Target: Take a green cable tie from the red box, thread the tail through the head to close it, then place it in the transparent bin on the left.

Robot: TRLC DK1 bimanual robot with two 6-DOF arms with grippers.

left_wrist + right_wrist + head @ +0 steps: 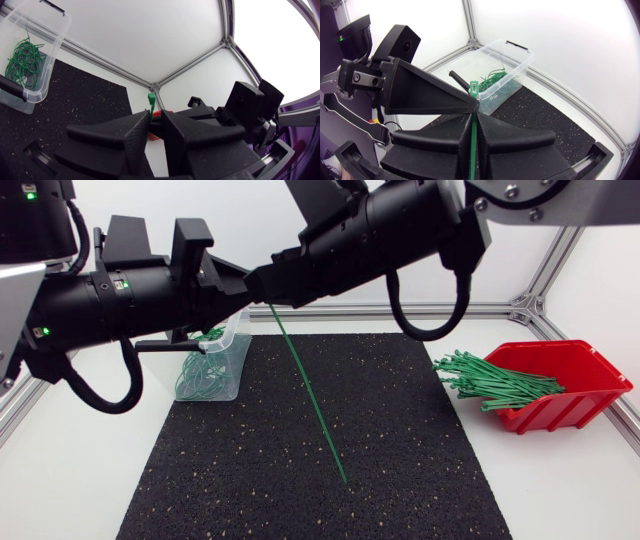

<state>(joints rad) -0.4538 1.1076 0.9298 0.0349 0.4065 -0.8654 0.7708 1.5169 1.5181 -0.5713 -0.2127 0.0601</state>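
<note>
Green cable tie (314,405): light, springy, clenched below head by right claw (476,120); free tail best gripped midway; left claw (155,114) at the tie, state cannot be told.

Green tie (310,405); red box (560,417); blk mat (250,450), pale(?)-specked

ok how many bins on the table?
2: clear bin at left, looped ties inside; red box at right, straight ties sticking out over its rim.
</note>
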